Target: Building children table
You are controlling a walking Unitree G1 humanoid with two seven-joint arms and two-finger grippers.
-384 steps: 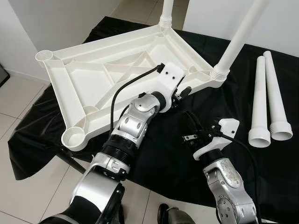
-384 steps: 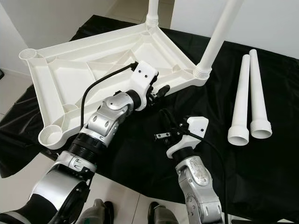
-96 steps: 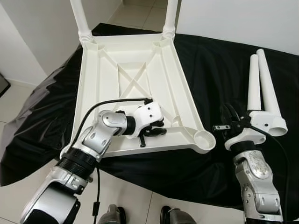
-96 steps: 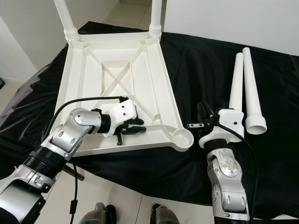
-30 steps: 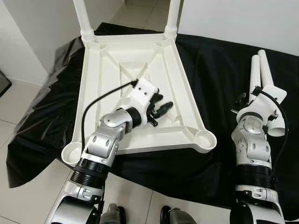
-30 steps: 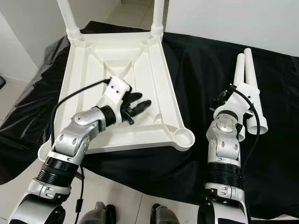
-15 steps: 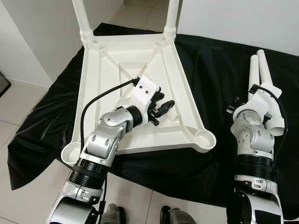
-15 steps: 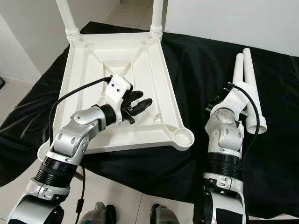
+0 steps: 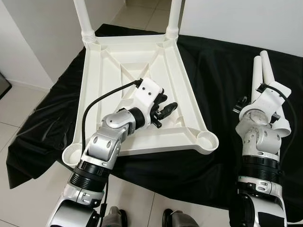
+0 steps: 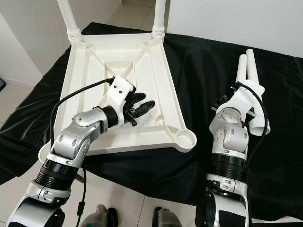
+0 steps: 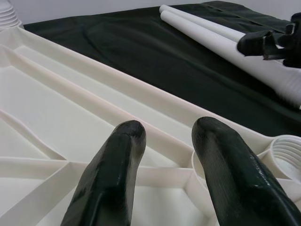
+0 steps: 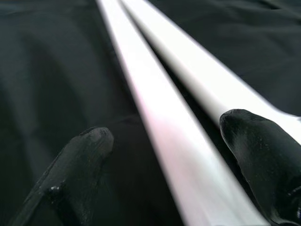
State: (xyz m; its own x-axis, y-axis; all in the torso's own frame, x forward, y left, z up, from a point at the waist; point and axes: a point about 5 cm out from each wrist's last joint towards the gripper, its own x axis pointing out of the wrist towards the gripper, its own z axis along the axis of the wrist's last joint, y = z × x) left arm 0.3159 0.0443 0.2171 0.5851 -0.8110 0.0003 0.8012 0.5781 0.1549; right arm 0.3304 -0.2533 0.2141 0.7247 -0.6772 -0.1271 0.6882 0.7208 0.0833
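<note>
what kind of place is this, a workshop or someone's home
Probably a room in a home, set up for assembly: pale tiled floor, plain white walls, and a black cloth spread under an upturned white plastic table with two loose legs beside it.

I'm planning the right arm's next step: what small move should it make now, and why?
Probably lower the open right gripper and close it on the nearer loose white plastic table leg. That leg lies between its fingers on the black cloth, ungrasped.

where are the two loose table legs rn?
In the head views the two loose legs lie side by side on the black cloth, on the robot's right of the upturned tabletop. The open right tool straddles the nearer one.
</note>
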